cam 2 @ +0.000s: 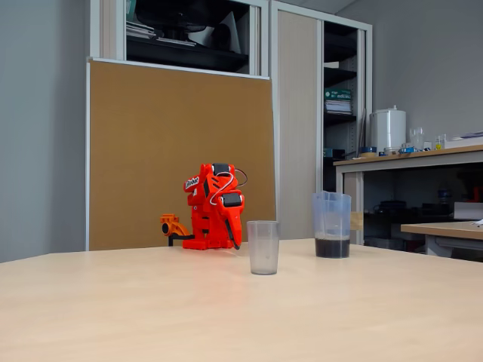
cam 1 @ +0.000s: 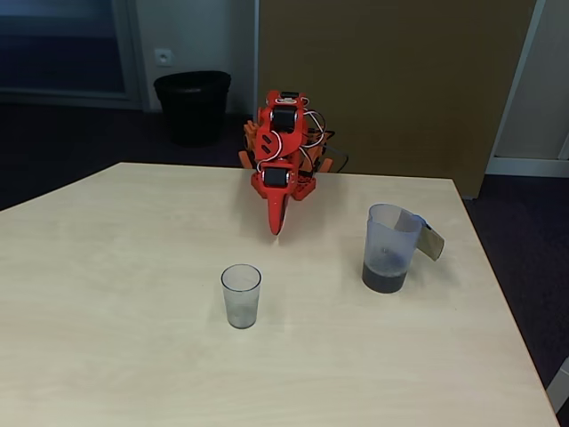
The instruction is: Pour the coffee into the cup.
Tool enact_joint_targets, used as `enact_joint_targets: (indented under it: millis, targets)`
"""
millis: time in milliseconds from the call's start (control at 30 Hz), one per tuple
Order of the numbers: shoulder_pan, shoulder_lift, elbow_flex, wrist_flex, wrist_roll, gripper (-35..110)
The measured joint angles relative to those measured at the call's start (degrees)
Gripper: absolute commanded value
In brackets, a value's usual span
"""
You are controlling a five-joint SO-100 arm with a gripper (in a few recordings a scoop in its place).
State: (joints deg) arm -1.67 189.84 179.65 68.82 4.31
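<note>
Though tapered, clear cup (cam 1: 241, 295) (plastic)

High front view, low tabletop view

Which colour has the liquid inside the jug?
Dark brown, almost black coffee at the bottom of the jug, clearest in this fixed view.

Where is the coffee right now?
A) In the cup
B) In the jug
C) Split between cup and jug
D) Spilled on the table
B: the dark coffee sits in the bottom of the jug, while the cup stands empty and upright, apart from it.
</note>
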Motion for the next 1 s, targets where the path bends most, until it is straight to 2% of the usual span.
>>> enact_joint_targets:
  millis: [467, 600, 767, 867, 1000]
  targets:
    - [0.0, 0.0, 0.0, 0.0, 0.0, 0]
    - [-8.6, 0.0, 0.0, 0.0, 0.0, 0]
    - [-24.5, 0.0, 0.0, 0.0, 0.5, 2]
    - [-31.2, 0.9, 0.0, 0.0, 7.6, 10]
    - [-40.5, 3.8, 0.0, 1.8, 15.7, 11]
